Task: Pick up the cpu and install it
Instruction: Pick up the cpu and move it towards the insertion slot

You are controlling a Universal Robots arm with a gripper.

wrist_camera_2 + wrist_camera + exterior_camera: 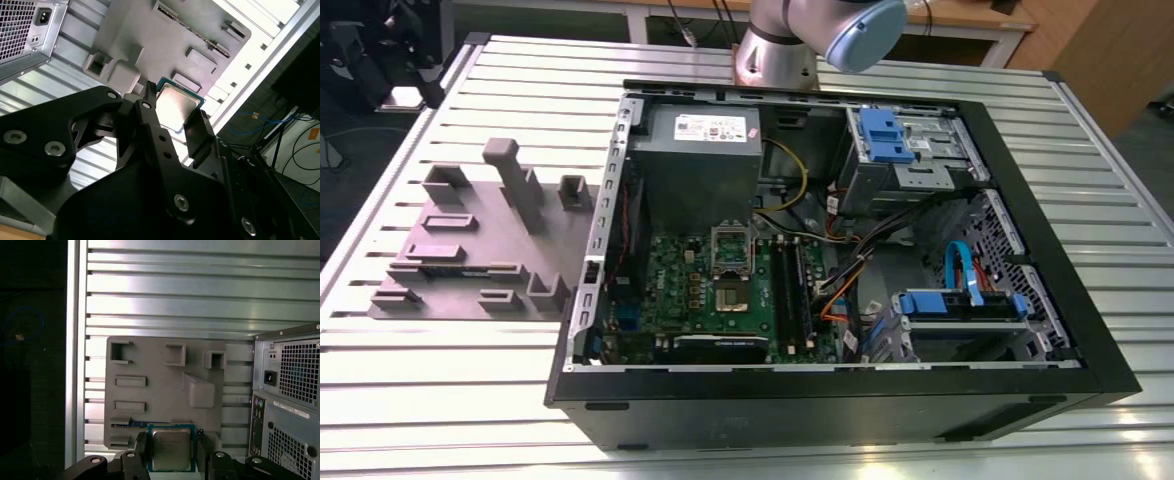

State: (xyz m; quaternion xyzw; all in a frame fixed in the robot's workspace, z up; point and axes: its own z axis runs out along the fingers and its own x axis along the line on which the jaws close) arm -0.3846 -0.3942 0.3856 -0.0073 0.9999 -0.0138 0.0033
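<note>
1. The cpu [171,447] sits between the two dark fingers [141,446] of the gripper [171,456]. They are pinched in on two opposite edges of the chip, and its silvery metal top faces the first wrist view.
2. In the second wrist view the same chip [176,106] looks held up off the surface. The grey fixture tray [150,45] lies well behind it, on the slotted aluminium table [30,85].
3. From the exterior view, that tray [467,245] lies on the table [854,70], just beside the open computer case [827,400] on the exterior view's left. The green motherboard [670,290] and its socket [726,285] lie inside the case, so the installing is not yet done.
4. How it will handle, as I judge it:
   - It is a light, stiff, flat plate that will not flex.
   - The metal top and thin rim look smooth, so a weak pinch could let it slip or rotate.
5. The underside carries the delicate contacts, though I cannot see it here. The socket it goes into is equally easy to damage, so the chip wants to stay level.
6. The edges are the right place to hold it, as the gripper does now. Pressing on the top or touching the bottom would be riskier.
</note>
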